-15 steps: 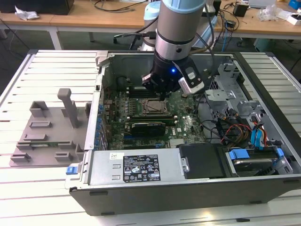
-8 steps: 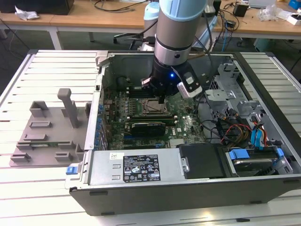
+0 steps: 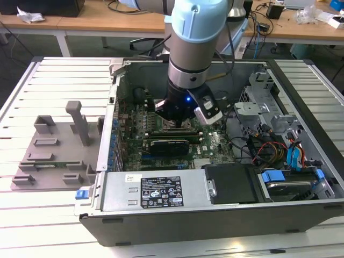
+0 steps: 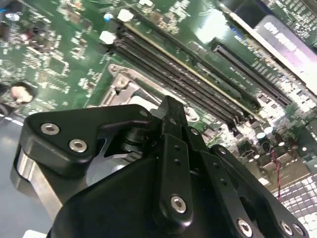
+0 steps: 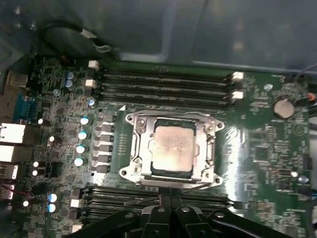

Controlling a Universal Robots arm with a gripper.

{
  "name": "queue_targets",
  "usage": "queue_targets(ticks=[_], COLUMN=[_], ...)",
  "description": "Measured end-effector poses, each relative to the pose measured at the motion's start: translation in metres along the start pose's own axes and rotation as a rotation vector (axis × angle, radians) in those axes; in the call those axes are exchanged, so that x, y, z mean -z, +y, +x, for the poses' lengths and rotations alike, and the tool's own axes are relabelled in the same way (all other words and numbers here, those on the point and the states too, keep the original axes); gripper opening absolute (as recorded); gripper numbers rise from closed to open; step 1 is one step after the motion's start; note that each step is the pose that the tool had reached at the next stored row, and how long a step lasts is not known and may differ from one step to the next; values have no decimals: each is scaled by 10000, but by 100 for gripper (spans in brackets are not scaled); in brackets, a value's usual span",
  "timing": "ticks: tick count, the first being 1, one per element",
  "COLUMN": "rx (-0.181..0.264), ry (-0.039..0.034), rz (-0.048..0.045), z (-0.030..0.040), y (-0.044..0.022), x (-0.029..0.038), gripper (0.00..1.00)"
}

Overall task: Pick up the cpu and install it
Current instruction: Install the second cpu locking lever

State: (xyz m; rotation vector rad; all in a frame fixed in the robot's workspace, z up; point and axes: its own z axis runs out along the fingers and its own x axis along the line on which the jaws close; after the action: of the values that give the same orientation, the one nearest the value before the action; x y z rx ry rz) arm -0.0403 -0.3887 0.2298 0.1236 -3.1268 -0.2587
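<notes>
The cpu (image 5: 172, 148) lies flat in the metal socket frame (image 5: 171, 148) on the green motherboard (image 5: 257, 148), silvery top plate facing up. In the first wrist view my gripper (image 5: 171, 199) shows at the near edge of the socket, its two black fingers pressed together with nothing between them. The second wrist view has the same shut fingertips (image 4: 170, 105) just over the socket frame (image 4: 124, 82). In the exterior view the gripper (image 3: 177, 121) reaches down into the open computer case (image 3: 301, 102), over the socket area.
Memory slots (image 5: 163, 82) run along both long sides of the socket. A black expansion card (image 3: 169, 145) sits just in front of the gripper. Drive cages and cables (image 3: 269, 140) fill the case on the exterior view's right. A grey fixture tray (image 3: 54, 150) lies on the table at its left.
</notes>
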Motion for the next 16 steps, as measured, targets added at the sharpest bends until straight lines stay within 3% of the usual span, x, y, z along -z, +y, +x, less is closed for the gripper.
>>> queue_targets(ticks=[9,13,16], rx=[0,-2,-1], ry=[-1,0,1], rz=[-1,0,0], z=[195,354,391], y=[-37,8,27], x=[-188,-234,-255], gripper=[11,11,11])
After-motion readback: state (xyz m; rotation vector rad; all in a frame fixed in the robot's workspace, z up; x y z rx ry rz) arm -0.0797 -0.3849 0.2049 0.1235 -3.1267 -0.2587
